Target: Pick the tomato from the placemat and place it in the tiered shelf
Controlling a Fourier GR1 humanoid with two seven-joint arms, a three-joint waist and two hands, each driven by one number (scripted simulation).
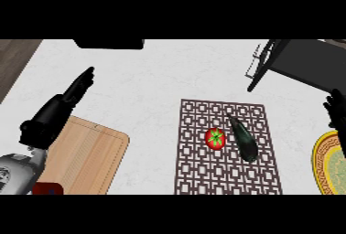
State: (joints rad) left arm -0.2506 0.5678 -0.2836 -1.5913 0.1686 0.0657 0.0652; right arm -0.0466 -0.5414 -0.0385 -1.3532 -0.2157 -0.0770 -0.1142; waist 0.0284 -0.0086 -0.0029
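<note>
On the brown patterned placemat (223, 178), right of the desk's (155, 82) middle, the tomato (215, 138) sits with its green stem cap up. A long dark green vegetable (243, 140) lies just beside it on the right; whether the two touch I cannot tell. The black tiered shelf (297, 57) stands at the far right, well apart from the tomato. The left hand (67, 98) hangs over the left of the desk, fingers straight, holding nothing; a wooden cutting board (94, 155) lies near it. The right hand (335, 112) shows only at the right edge — fingers up and uncurled, resting, empty — with a yellow-rimmed plate (319, 157) on its near side.

The tomato is probably light, smooth-skinned and a little slippery, soft enough to bruise, and round enough to roll if nudged. The likely best hold is from above round its widest part — fingers on its near and far sides, since the vegetable crowds its right flank.
</note>
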